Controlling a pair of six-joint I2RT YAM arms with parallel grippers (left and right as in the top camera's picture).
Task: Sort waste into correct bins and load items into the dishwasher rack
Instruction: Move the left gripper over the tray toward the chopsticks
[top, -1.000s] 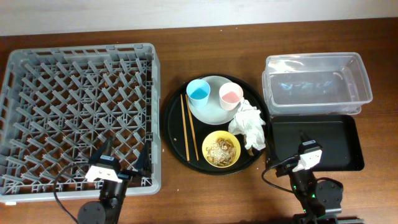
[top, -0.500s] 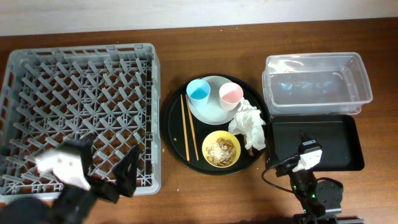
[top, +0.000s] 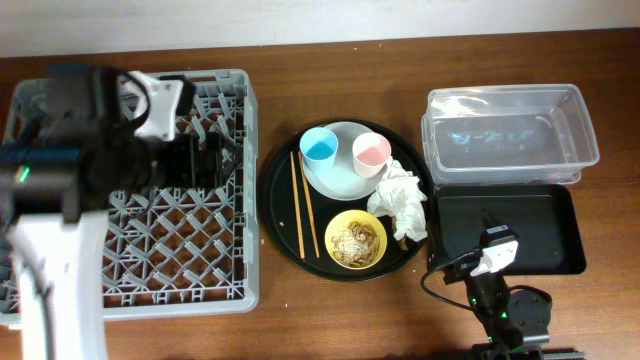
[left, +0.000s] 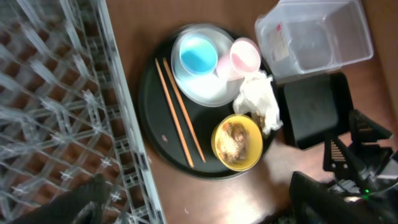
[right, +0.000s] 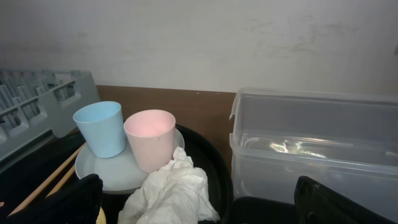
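Observation:
The grey dishwasher rack fills the left. My left gripper hovers open and empty over its back part; its wrist view looks down on the round tray. There a blue cup and a pink cup stand on the grey-green plate, beside chopsticks, a crumpled napkin and a yellow bowl holding food scraps. My right gripper is open and empty over the shallow black tray, in front of the clear tub.
The large round black tray carries the dishes between the rack and the bins. The right arm's base sits at the front edge. In the right wrist view the napkin lies just ahead of the open fingers.
My left arm has lifted from the front edge and swung up over the back of the rack. The right arm and all the objects have not moved.

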